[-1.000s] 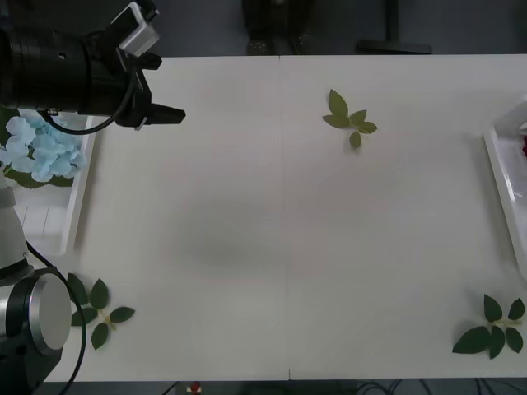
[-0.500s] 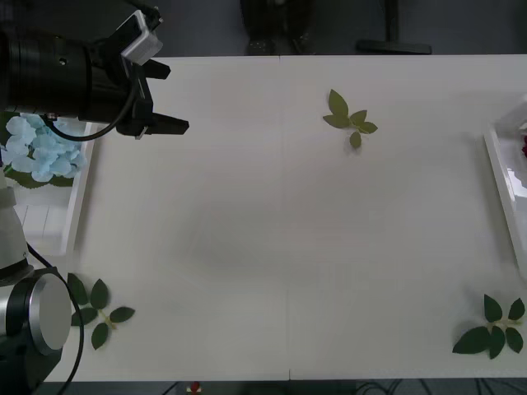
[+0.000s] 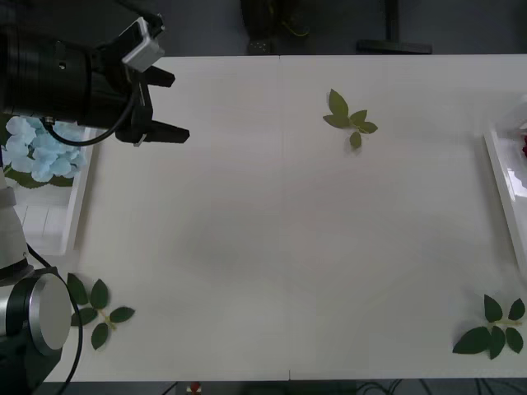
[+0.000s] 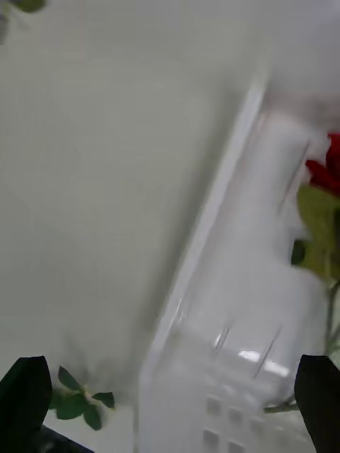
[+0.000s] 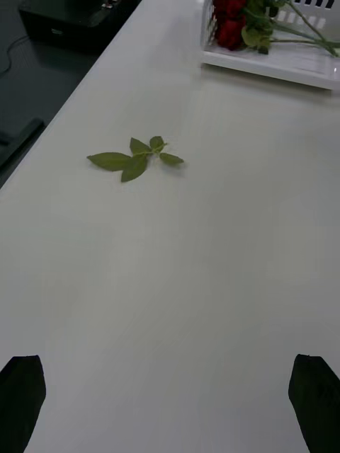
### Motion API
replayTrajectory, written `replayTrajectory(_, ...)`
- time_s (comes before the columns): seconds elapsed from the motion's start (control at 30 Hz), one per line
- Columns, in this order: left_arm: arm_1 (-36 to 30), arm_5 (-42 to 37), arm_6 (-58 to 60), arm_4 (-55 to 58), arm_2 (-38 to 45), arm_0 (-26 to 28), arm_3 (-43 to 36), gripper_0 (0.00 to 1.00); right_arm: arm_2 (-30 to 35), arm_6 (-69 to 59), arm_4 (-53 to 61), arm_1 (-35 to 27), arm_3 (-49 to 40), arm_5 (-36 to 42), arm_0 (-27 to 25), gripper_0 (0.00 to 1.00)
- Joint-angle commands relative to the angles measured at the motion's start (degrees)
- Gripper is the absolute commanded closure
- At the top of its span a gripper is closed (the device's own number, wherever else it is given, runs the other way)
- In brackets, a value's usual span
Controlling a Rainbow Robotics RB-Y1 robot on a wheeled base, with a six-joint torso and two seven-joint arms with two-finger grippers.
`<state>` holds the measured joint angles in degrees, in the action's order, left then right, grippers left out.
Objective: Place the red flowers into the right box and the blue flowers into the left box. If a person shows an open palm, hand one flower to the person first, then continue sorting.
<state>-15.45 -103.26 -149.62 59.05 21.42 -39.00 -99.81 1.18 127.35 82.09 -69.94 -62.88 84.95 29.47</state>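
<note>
The left gripper has been moved slightly inward from the table's left edge, fingers spread; blue flowers are seen in the left box. The right gripper is held spread over the right box.

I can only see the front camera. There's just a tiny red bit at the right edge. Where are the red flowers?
Observer: The left wrist view shows the red flowers lying in the right box, blooms bunched at one end.
Operator: How many are there?
Observer: I cannot tell. The blooms overlap, and green stems run off along the box.
Operator: And where's the other robot hand?
Observer: The right wrist view puts the right gripper over the long rim of that box, fingers open and holding nothing.
</note>
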Motion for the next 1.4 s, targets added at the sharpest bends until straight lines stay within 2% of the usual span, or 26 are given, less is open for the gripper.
replayTrajectory(0.03, -1.8, -1.4, -3.1, 0.6, -0.2, -2.5, -1.0, 0.0, 1.5, -1.4, -3.1, -3.9, -18.2, 3.1, 1.5, 0.0)
replayTrajectory(0.17, -2.0, -1.4, -3.3, 1.0, -0.3, -2.6, -1.0, 0.0, -1.0, -1.1, -4.7, -1.2, -33.5, 4.7, 1.5, 0.0)
replayTrajectory(0.27, -2.0, -1.4, -3.6, 1.1, -0.3, -2.6, -1.0, 0.0, -4.1, -0.3, -5.5, 0.6, -41.4, 4.4, 1.5, 0.0)
replayTrajectory(0.47, -2.0, -1.4, -4.0, 1.0, -0.2, -2.5, -1.0, 0.0, -7.6, 0.9, -10.6, 7.1, -50.4, 4.2, 1.5, 0.0)
replayTrajectory(0.67, -2.1, -1.4, -4.4, 0.9, -0.2, -2.5, -1.0, 0.0, -7.9, 1.9, -12.7, 13.0, -51.1, 3.4, 1.4, 0.0)
replayTrajectory(0.83, -2.1, -1.4, -4.5, 0.9, -0.2, -2.5, -1.0, 0.0, -7.9, 7.6, -13.1, 15.9, -50.9, -2.6, -0.6, 0.0)
replayTrajectory(1.03, -2.3, -1.4, -4.5, 0.9, -0.2, -2.5, -1.0, 0.0, -7.3, 16.0, -9.4, 16.6, -49.9, -11.6, -4.9, 0.0)
replayTrajectory(1.3, -2.3, -1.4, -4.5, 0.9, -0.2, -2.5, -1.0, 0.0, -4.9, 27.7, 1.1, 17.4, -41.7, -8.2, -6.1, 0.0)
replayTrajectory(1.4, -2.3, -1.4, -4.5, 0.9, -0.2, -2.5, -1.0, 0.0, -4.9, 27.7, 2.9, 17.4, -39.2, -8.0, -6.2, 0.0)
